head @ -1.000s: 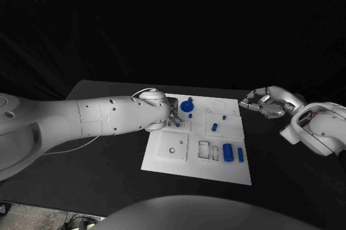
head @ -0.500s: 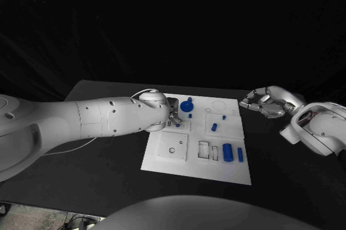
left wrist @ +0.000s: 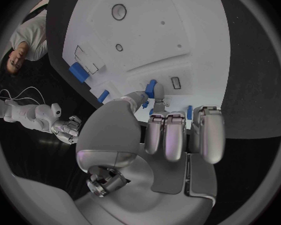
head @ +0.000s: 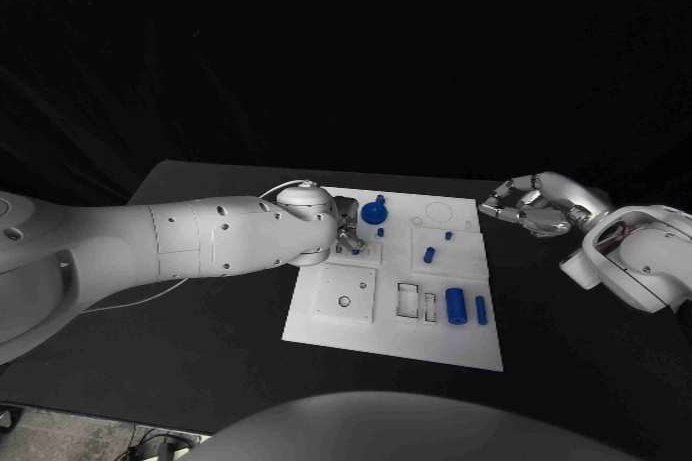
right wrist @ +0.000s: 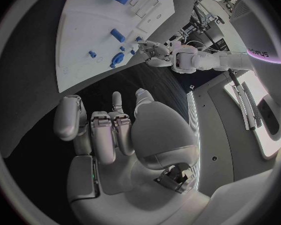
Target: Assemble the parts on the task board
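- The white rectangular task board point(head: 392, 326) lies centre frame on the black table point(head: 216, 351); loose blue parts lie across it
- The left hand point(head: 343, 233), at the board's upper-left edge, pinches a small blue peg point(left wrist: 151, 89) in its fingertips, just above a recessed slot; I judge insertion is under way; next it must align and press down
- The right hand point(head: 531, 207) hovers at right, off the board, fingers loosely curled, holding nothing

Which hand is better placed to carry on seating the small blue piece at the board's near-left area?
Left. The left hand is over the task board, pinching a small blue part. The right hand hovers off the board's edge, holding nothing.
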You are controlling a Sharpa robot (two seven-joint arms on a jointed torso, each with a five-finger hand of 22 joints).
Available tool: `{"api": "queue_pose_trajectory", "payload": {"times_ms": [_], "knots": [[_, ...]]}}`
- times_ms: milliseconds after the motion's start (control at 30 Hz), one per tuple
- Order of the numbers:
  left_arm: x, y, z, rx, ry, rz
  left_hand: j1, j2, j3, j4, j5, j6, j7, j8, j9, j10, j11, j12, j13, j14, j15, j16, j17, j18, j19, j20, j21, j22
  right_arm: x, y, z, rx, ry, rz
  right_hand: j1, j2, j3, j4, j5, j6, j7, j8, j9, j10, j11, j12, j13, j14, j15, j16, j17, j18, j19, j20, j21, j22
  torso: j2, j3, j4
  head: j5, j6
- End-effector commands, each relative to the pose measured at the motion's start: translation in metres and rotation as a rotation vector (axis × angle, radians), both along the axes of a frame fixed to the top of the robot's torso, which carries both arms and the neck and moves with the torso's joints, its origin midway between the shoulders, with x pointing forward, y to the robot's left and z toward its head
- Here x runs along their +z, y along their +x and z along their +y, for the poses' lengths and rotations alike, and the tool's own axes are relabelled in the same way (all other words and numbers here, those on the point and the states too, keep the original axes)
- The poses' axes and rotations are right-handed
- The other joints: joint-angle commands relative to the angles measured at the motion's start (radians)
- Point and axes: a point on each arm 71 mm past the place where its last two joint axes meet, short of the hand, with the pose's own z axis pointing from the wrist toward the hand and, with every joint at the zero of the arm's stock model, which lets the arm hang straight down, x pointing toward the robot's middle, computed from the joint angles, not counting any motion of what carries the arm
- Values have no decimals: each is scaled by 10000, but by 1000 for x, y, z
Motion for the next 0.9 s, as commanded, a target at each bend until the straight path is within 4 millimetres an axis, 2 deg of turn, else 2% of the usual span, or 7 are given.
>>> {"api": "queue_pose_trajectory", "payload": {"times_ms": [33,900], "knots": [[-4,-5,-3,-209,-23,67,99,-22,1401,-1351,11,-43,-48,-22,5,1057,-83,-36,2630,1039,-4,25,2629,-28,279,-40,-53,1736,0,0,1,77,32,-62,117,-14,-8,-43,23,-91,-3,-38,-9,1042,-10,-40,2604,1026,-25,34,2632,170,-101,0,-60,1462,-1,1,-3,17,0],[8,-8,5,228,-895,-1317,116,-64,1372,-1341,-43,14,-61,4,20,1057,-87,-36,2630,1039,-4,25,2629,-48,334,-35,-1,1803,-1,0,0,28,36,-105,159,-12,1,-50,28,-87,-6,-35,-8,1042,-9,-40,2604,1026,-25,34,2632,175,-118,0,-87,1456,-5,-6,-1,-8,0]]}}
